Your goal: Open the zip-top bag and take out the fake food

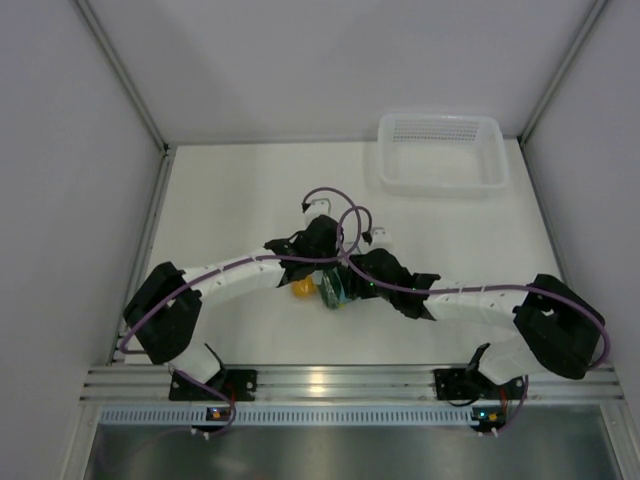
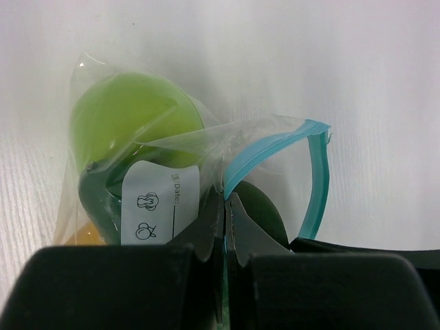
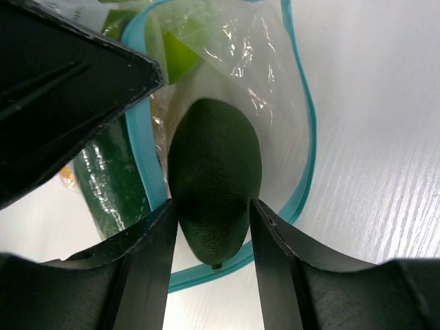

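From above I see the bag [image 1: 335,288] mid-table toward the near edge, between both arms; my left claw [image 2: 225,227] is clenched on its plastic, and my right claw [image 3: 212,234] is open around the dark oval [image 3: 214,177] in its mouth.

"Date:" on the bag's white label [image 2: 159,204]

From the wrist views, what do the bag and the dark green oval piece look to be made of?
The zip-top bag looks like thin clear plastic film: see-through, crinkled, with bright glints, a light blue zip strip and a white printed label. The dark green oval, between the right pincer fingers, looks like matte moulded plastic or rubber with a finely pebbled skin; which one I can't tell.
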### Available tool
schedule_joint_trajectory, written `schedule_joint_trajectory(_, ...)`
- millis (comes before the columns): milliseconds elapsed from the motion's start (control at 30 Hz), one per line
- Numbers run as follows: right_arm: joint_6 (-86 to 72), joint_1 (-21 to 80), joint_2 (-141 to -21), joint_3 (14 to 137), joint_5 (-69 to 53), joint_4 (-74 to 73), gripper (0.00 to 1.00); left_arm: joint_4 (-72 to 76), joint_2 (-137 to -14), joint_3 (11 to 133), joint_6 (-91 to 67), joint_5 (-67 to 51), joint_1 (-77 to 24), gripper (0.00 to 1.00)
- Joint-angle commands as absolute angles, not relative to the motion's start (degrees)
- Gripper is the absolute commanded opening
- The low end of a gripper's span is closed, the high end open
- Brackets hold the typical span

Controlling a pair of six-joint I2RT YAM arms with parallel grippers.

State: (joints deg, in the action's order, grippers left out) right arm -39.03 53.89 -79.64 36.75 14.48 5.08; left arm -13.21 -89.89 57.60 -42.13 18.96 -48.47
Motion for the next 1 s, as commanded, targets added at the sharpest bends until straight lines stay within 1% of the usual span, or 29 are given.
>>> schedule_joint_trajectory(0,-38.2,54.8,-81.7,36.4,14.9,7.8,0.47,-9.1,-90.7,57.1,-43.0,18.2,-48.3,0.0)
schedule_joint_trajectory(267,-35.4,54.2,-89.6,42.4,18.0,8.6,0.51,-6.5,-92.0,56.0,-43.7,13.8,-48.2,0.0)
schedule_joint_trajectory(333,-35.4,54.0,-89.7,42.9,19.2,9.0,0.55,-6.4,-91.7,55.6,-43.7,13.7,-48.2,0.0)
schedule_joint_trajectory(400,-35.1,53.8,-88.9,42.7,20.4,9.8,0.57,-6.4,-91.4,55.4,-43.4,13.7,-48.2,0.0)
schedule_joint_trajectory(600,-33.0,52.7,-87.9,43.2,20.1,14.1,0.57,-6.4,-91.0,54.8,-43.8,13.5,-48.1,0.0)
schedule_joint_trajectory(833,-30.9,51.3,-90.9,45.4,20.0,16.6,0.57,-6.2,-91.1,54.9,-43.7,12.4,-48.1,0.0)
schedule_joint_trajectory(967,-29.9,50.8,-93.9,47.8,20.0,16.4,0.61,-5.4,-91.8,54.7,-43.9,11.0,-48.1,0.0)
